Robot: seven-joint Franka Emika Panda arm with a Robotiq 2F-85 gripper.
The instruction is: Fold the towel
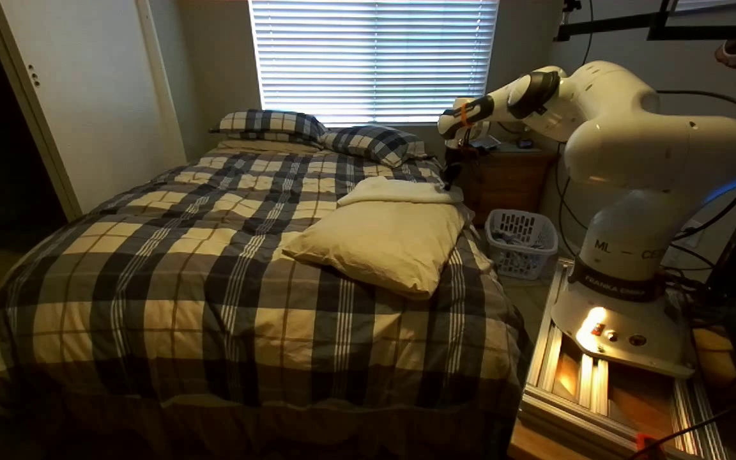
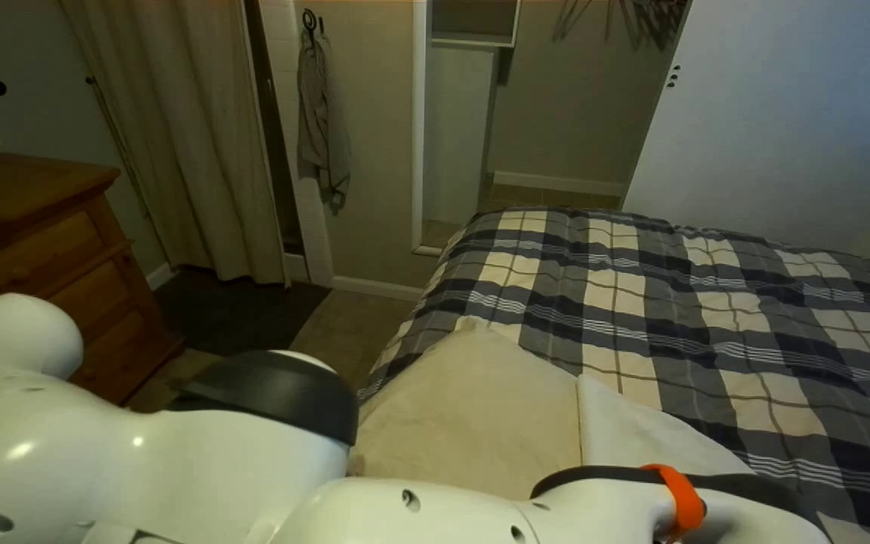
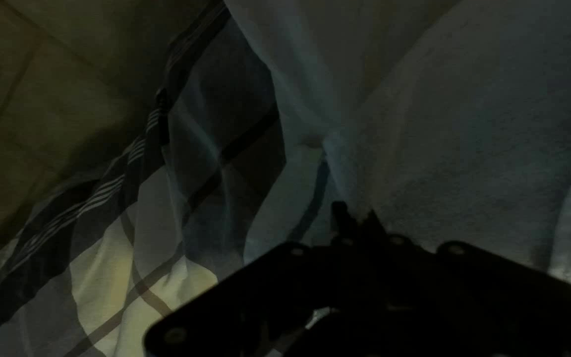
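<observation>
The towel is on the plaid-covered bed, right up against the cream pillow, long axis crosswise, 1 end near the bed's edge. Hand is clamped on that end; wrist view shows creases gathered there, but in an exterior view the arm covers it.

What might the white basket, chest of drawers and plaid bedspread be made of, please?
White basket: probably smooth moulded plastic, given its regular slots.
Chest of drawers: likely satin-finished wood, from its warm brown tone.
Plaid bedspread: matte fabric, perhaps cotton, from its soft wrinkles.
</observation>
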